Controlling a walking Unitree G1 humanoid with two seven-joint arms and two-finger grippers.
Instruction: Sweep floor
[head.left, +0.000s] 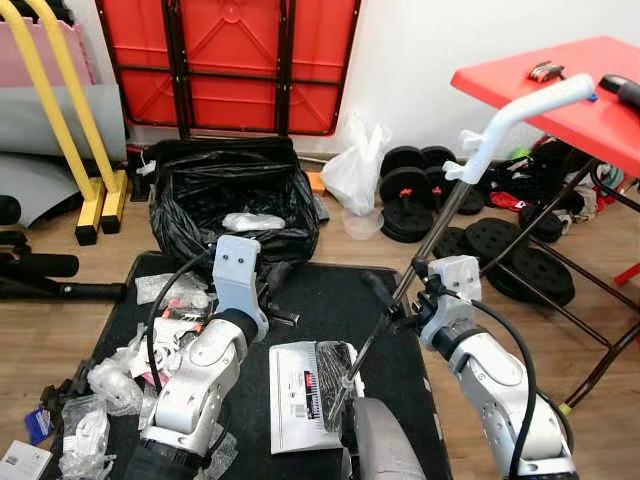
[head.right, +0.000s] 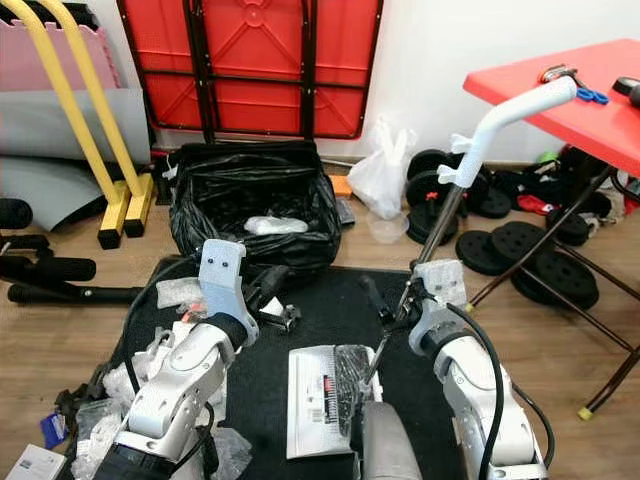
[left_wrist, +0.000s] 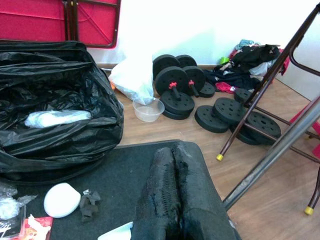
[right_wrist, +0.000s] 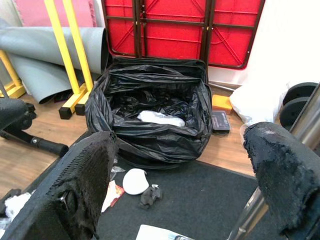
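A long metal pole with a white handle (head.left: 520, 110) slants from the red table down to the black mat (head.left: 330, 310). Its lower end sits by a white printed pack (head.left: 298, 395). My right gripper (head.left: 400, 295) is open at the pole's middle; in the right wrist view the pole (right_wrist: 305, 125) runs just behind one finger of the gripper (right_wrist: 180, 140). My left gripper (left_wrist: 173, 152) is shut on nothing, low over the mat in front of the open black trash bag (head.left: 230, 195). A white lid (left_wrist: 61, 199), a dark scrap (left_wrist: 90, 205) and plastic wrappers (head.left: 110, 385) litter the mat.
The red folding table (head.left: 560, 90) and its legs stand to the right, with weight plates (head.left: 520, 245) on the floor behind. A white plastic bag (head.left: 355, 170) and a clear bowl (head.left: 362, 222) sit beside the trash bag. A yellow frame (head.left: 90, 170) stands at left.
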